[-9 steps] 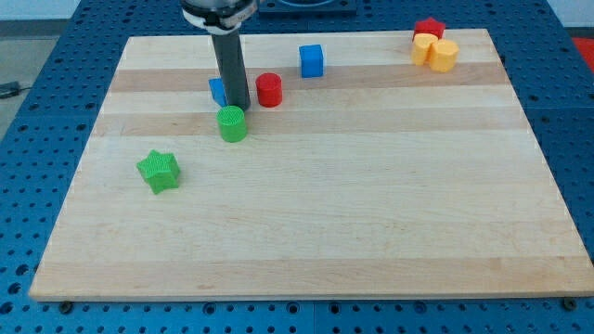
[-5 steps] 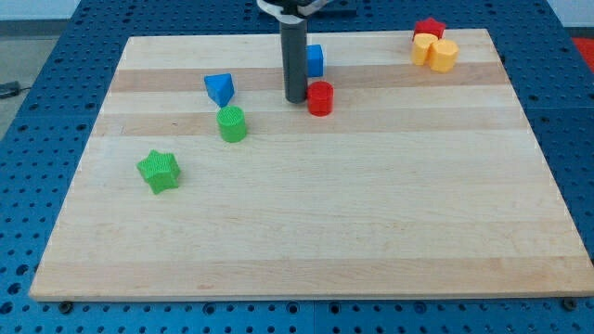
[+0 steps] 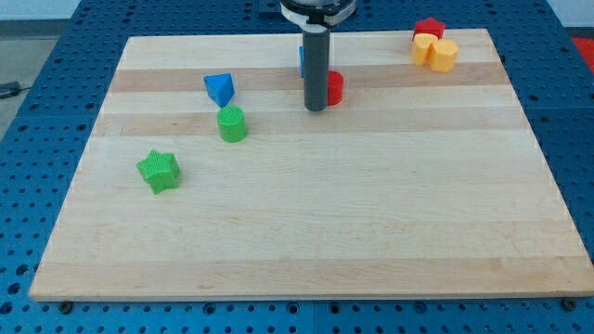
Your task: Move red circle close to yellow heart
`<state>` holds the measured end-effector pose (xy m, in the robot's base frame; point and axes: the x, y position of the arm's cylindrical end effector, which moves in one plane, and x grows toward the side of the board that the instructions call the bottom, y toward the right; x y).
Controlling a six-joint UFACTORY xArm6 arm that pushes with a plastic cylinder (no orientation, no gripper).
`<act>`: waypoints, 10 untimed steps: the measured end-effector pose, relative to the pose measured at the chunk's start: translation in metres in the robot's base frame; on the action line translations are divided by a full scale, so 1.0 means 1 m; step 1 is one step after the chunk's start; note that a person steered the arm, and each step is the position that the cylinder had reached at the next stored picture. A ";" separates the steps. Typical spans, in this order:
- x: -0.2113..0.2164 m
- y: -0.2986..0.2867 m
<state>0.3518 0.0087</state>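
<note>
The red circle (image 3: 334, 86) sits on the wooden board near the view's top centre, half hidden behind my rod. My tip (image 3: 316, 108) rests on the board, touching the red circle's left side and a little below it. The yellow heart (image 3: 425, 48) lies near the view's top right corner, far to the right of the red circle. It touches a yellow hexagon (image 3: 445, 56) and a red star (image 3: 429, 28).
A blue cube (image 3: 303, 59) is mostly hidden behind my rod, just above and left of the red circle. A blue triangle (image 3: 219, 89), a green cylinder (image 3: 232, 123) and a green star (image 3: 159, 171) lie on the view's left half.
My tip has moved from beside the blue triangle to the right, pushing the red circle rightward with it. The blue cube is now hidden behind the rod.
</note>
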 end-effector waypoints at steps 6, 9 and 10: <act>-0.056 0.013; -0.062 0.083; -0.067 0.100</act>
<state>0.2849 0.1090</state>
